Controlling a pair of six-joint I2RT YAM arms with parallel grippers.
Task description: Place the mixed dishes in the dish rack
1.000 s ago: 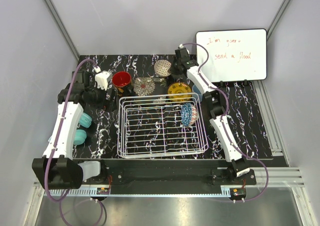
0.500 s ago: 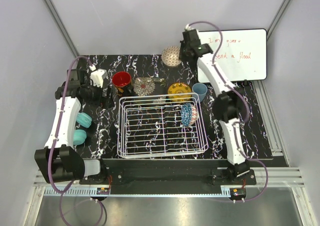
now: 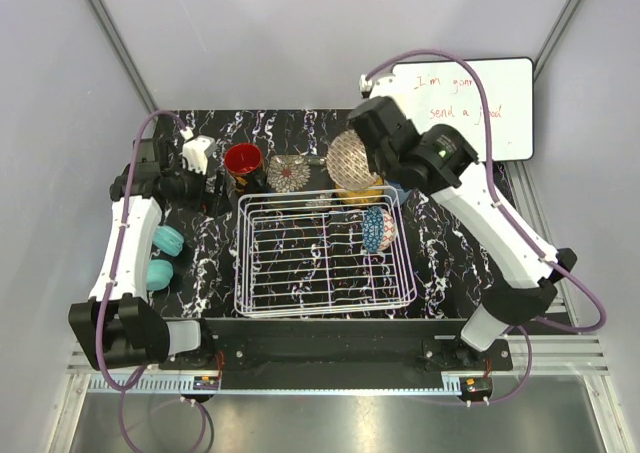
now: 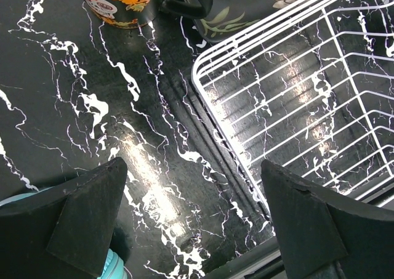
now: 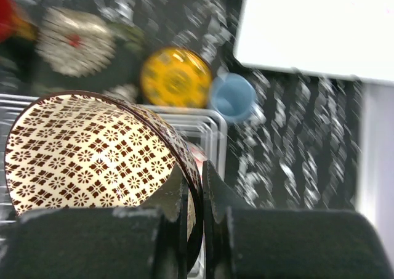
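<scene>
Dish rack (image 3: 325,253): it is placed at the middle of the counter (image 3: 205,248), closest to the arm bases.
Teal objects (image 3: 165,258): two are seen at 9 o'clock of the rack, just beside the left arm.
Blue bowl (image 3: 377,228): it is set on its edge inside the rack, at about 2 o'clock, near the right wall.
Left gripper (image 4: 192,165): the fingers are spread wide apart and nothing is held between them. It is held over bare counter at 10 o'clock of the rack, by the rack's far left corner.
Right gripper (image 5: 194,180): the fingers are pressed together on the rim of the beige-brown bowl (image 5: 86,149).
Beige-brown bowl: it is held tilted in the air, above the far right part of the rack, at 1 o'clock.
Yellow plate (image 5: 175,77): it is laid on the counter just behind the rack, at 1 o'clock.
Light blue cup (image 5: 233,97): it is placed just beside the plate, at its 3 o'clock.
Floral saucer (image 3: 288,173): it is found behind the rack, at about 12 o'clock.
Red mug (image 3: 243,160): it is standing at 11 o'clock, just beside the saucer.
Whiteboard (image 3: 500,103): it is seen at the far right, at 2 o'clock.
</scene>
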